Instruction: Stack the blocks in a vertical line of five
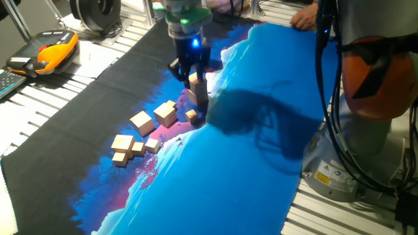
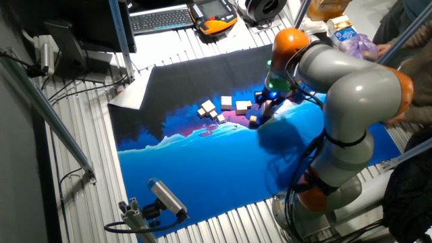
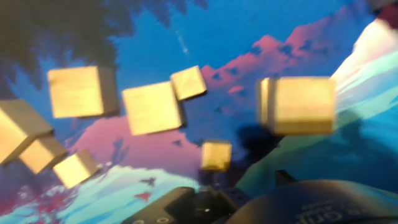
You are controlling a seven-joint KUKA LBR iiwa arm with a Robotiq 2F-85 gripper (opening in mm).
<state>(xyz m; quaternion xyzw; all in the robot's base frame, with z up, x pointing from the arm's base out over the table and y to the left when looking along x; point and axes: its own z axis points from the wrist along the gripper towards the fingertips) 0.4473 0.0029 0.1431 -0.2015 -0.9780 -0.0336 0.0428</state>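
My gripper [image 1: 194, 77] hangs over the boundary between the black and blue parts of the mat. A tan block [image 1: 194, 80] sits below its dark fingers, on top of a short column of blocks [image 1: 198, 98]. In the blurred hand view one large block [image 3: 301, 104] looms at the right and a small one [image 3: 216, 155] lies low in the middle. Loose blocks lie to the left: two bigger ones [image 1: 165, 112] [image 1: 141, 121] and a cluster of small ones [image 1: 127, 147]. From the other fixed view the gripper [image 2: 266, 101] is mostly hidden by the arm.
A small block [image 1: 191, 115] lies right beside the column's foot. An orange teach pendant [image 1: 49, 51] rests at the far left off the mat. The robot's base and cables [image 1: 339, 130] stand at the right. A person's hand [image 1: 304, 19] rests at the mat's far edge.
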